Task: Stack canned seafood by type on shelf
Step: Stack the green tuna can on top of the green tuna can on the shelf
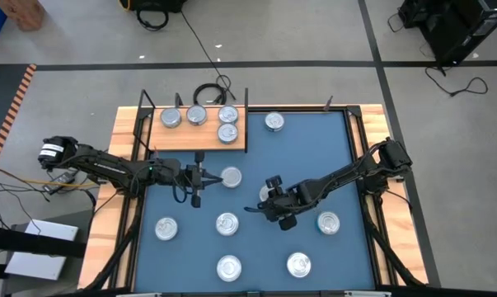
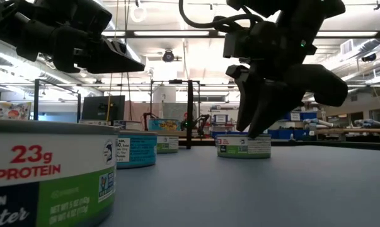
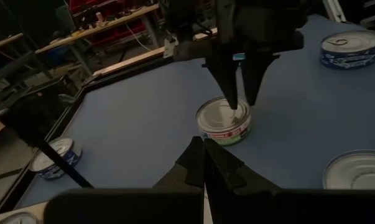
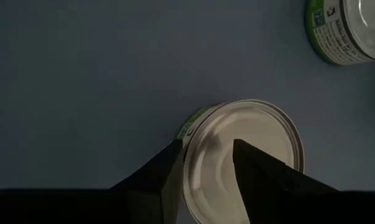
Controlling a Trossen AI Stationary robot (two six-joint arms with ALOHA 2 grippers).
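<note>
Right gripper [image 1: 269, 191] over a green-label tin [image 3: 224, 120] near mat centre; left gripper [image 1: 197, 177] pressed together, idle.
Fingers spread, one above the lid, not gripping. Tin likely rigid, fairly heavy, slick: pinch opposite side walls. Shelf [image 1: 170, 140] sits at far-left corner.

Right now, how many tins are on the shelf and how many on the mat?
Tins on the shelf: 4
Tins on the mat: 8 (one under the right gripper)
Total: 12
</note>
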